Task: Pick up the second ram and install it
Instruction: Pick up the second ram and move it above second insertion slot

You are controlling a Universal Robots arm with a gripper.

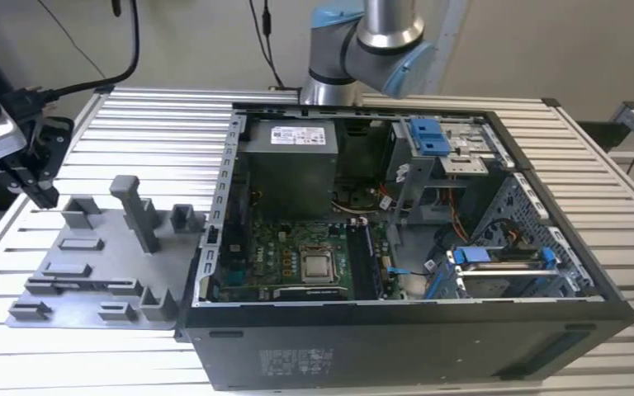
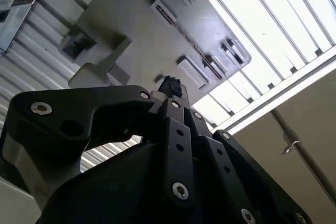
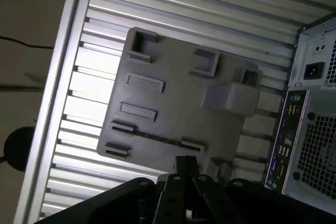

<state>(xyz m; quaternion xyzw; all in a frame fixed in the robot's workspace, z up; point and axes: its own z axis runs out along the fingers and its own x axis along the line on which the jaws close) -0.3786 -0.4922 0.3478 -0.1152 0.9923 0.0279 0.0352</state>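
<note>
**A:** Gripper (image 1: 33, 188) hangs over the far corner of the grey holder tray (image 1: 106, 266), at the exterior view's left, well apart from the open computer case (image 1: 405, 346). It is closed, but no stick shows in it.

**B:** And the second ram (image 3: 157, 136)?

**A:** I judge it to be the thin dark strip along the tray's long groove in the first wrist view, standing on edge. I can't be sure.

**B:** So the pick is the step in hand. How to do it well?

**A:** Line up square with the groove and take the stick mid-length by its flat faces. Lift straight so it doesn't bind, and keep clear of the tall post (image 1: 135, 214) close by.

**B:** And the motherboard (image 1: 278, 247)?

**A:** It lies flat in the case. The long slots (image 1: 366, 252) run just beside the processor socket (image 1: 319, 266), toward the exterior view's right.
</note>
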